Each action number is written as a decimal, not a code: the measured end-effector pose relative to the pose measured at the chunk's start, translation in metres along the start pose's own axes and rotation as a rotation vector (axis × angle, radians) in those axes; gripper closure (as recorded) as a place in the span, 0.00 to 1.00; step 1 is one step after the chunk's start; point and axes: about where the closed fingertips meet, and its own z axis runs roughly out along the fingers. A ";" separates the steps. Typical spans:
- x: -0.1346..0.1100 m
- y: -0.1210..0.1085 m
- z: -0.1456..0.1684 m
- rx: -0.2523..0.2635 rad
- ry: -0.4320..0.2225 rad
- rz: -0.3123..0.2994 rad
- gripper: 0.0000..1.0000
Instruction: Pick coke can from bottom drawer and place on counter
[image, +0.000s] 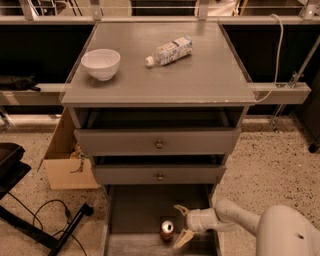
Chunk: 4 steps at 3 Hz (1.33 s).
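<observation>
The coke can (167, 230), red with a silver top, stands upright on the floor of the open bottom drawer (135, 210), near its front edge. My gripper (180, 226) is inside the drawer just right of the can, open, with its pale fingers (181, 239) spread towards the can, apart from it. The white arm comes in from the lower right. The counter (200, 75) is the grey cabinet top above.
A white bowl (101, 63) and a clear plastic bottle (169, 50) lying on its side sit on the counter. Two shallower knobbed drawers (159, 145) stand slightly open above. A cardboard box (62, 162) and cables lie on the floor at left.
</observation>
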 end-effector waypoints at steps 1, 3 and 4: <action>0.003 -0.002 0.034 -0.069 -0.031 0.023 0.23; -0.023 0.019 0.046 -0.173 -0.089 0.029 0.69; -0.050 0.030 0.023 -0.198 -0.168 0.036 0.93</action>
